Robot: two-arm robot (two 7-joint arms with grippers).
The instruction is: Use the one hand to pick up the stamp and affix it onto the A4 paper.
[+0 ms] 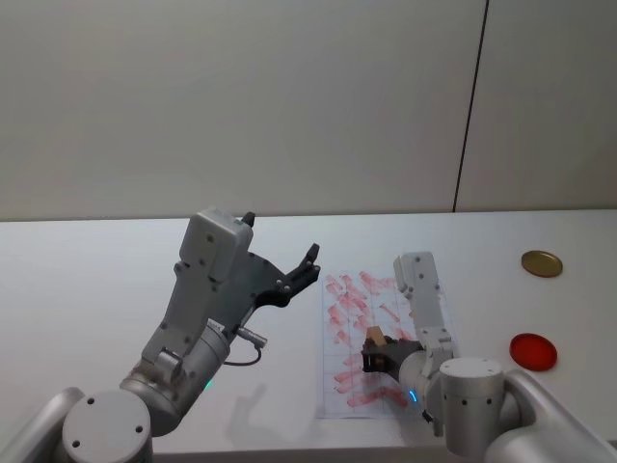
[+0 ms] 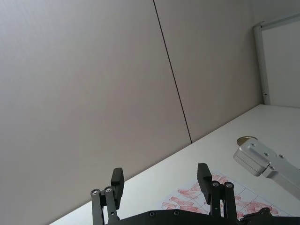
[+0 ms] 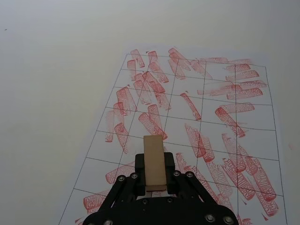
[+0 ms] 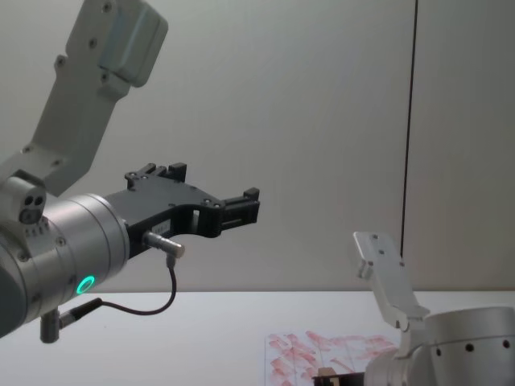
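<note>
The A4 paper (image 1: 357,318) (image 3: 197,122) (image 4: 322,346) lies on the white table, gridded and covered in red stamp marks. My right gripper (image 1: 376,353) (image 3: 154,174) hovers over the paper's near part, shut on the stamp (image 1: 378,338) (image 3: 154,161), a small tan wooden block standing up between the fingers. The stamp is held above the sheet, apart from it. My left gripper (image 1: 307,262) (image 2: 161,180) (image 4: 245,205) is raised in the air left of the paper, open and holding nothing.
A flat gold disc (image 1: 541,263) (image 2: 247,140) lies at the far right of the table. A red round ink pad (image 1: 533,351) sits nearer, right of the paper. A wall stands behind the table.
</note>
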